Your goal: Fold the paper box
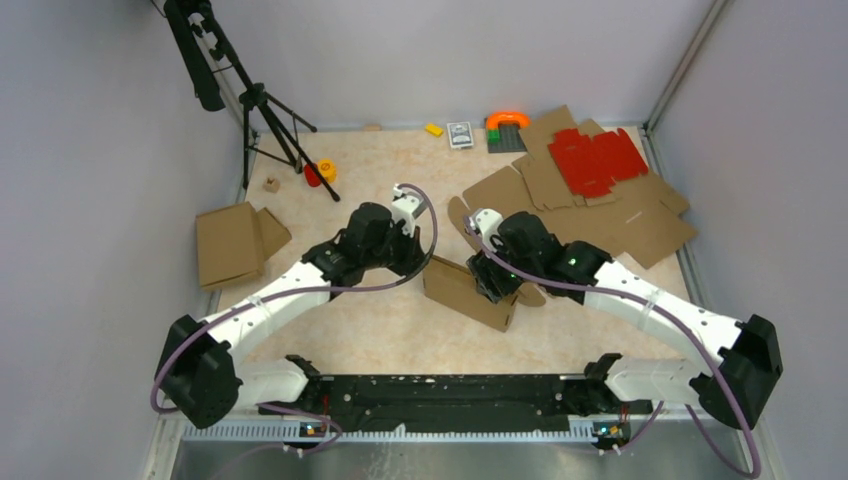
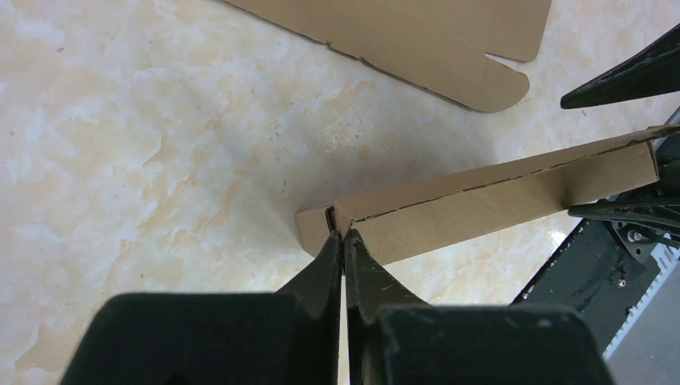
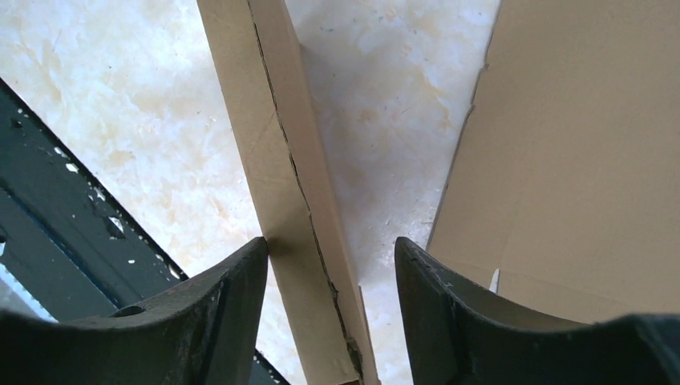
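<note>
Brown cardboard paper box (image 1: 460, 288) on beige marbled tabletop (image 1: 380, 330), grey walls (image 1: 450, 50) around. Fingers of left gripper (image 2: 343, 234) together, right gripper (image 3: 330, 249) apart

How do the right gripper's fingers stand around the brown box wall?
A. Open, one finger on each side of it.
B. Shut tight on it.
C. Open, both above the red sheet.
A: the right gripper is open, and the upright wall of the paper box passes between its fingers.
</note>
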You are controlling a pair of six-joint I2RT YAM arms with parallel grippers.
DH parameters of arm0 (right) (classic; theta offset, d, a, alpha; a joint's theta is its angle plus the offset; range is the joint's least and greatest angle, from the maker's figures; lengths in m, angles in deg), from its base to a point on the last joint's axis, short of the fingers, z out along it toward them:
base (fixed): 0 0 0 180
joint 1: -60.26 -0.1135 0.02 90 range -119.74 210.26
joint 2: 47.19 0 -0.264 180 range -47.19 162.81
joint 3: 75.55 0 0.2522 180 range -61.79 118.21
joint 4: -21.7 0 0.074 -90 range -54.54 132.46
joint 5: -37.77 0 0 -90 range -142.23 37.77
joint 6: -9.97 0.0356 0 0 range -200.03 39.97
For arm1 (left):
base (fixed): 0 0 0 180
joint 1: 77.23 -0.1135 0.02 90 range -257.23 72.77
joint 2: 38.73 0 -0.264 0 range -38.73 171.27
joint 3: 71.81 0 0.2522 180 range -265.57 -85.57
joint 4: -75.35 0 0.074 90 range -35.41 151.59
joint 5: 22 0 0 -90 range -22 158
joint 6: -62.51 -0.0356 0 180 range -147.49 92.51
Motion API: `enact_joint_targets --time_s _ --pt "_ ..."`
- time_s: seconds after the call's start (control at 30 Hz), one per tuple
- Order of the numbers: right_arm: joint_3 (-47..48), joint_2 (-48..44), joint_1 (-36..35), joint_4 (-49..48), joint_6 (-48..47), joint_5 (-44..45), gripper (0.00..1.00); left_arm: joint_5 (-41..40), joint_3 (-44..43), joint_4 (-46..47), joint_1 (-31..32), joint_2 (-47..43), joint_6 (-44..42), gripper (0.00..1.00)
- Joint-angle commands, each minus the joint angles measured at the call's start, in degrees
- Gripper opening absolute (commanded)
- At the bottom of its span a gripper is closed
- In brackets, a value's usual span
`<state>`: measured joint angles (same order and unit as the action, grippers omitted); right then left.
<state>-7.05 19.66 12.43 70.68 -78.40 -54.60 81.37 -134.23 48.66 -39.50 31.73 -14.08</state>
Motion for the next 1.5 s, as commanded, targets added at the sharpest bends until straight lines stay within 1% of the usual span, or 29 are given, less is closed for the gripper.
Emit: enact_joint_targets --time_s 0.0,0.2,0.3,0.53,0.7,0.8,0.9,0.97,1.23,1.33,1.47 --pt "0.4 -2.1 -0.2 -2.8 -0.5 -0.6 0.59 -1.9 1.4 -3.2 0.7 -1.1 0.0 0.0" --pt "0.9 -1.3 -0.6 -4.7 -0.4 -0.6 0.62 -2.1 1.0 -3.2 0.8 -0.6 0.5 0.0" --pt "1.1 -1.1 -2.2 -6.9 -1.2 0.1 0.71 -1.8 0.4 -2.9 1.4 0.2 0.8 0.0" --pt "2.0 2.7 -6.3 -11.7 -4.4 0.4 0.71 -1.8 0.4 -2.0 1.9 1.0 1.1 0.0" --pt "0.3 5.1 -8.3 -15.7 -4.8 1.9 0.62 -2.0 0.6 -2.1 2.0 0.8 1.2 0.0" --pt "-0.5 5.7 -9.0 -16.7 -5.5 3.2 0.5 -2.0 0.6 -2.2 2.0 0.9 1.3 0.0" --pt "-0.8 6.2 -10.0 -16.0 -6.1 6.6 0.41 -1.2 0.0 -2.8 2.0 1.3 2.4 0.0" --pt "-1.0 6.2 -10.4 -15.9 -6.1 7.3 0.37 -0.9 -0.3 -2.8 1.9 1.4 3.2 0.01" --pt "-1.9 5.8 -11.2 -16.3 -6.1 7.2 0.33 -2.2 -0.8 -2.5 1.7 -0.1 3.7 0.17" --pt "-2.0 5.8 -11.4 -16.4 -6.0 7.4 0.32 -3.2 -1.2 -2.5 1.7 -0.7 3.6 0.2" --pt "-2.1 5.8 -11.5 -16.6 -5.9 7.4 0.3 -4.1 -1.7 -2.8 1.7 -0.6 3.4 0.21"
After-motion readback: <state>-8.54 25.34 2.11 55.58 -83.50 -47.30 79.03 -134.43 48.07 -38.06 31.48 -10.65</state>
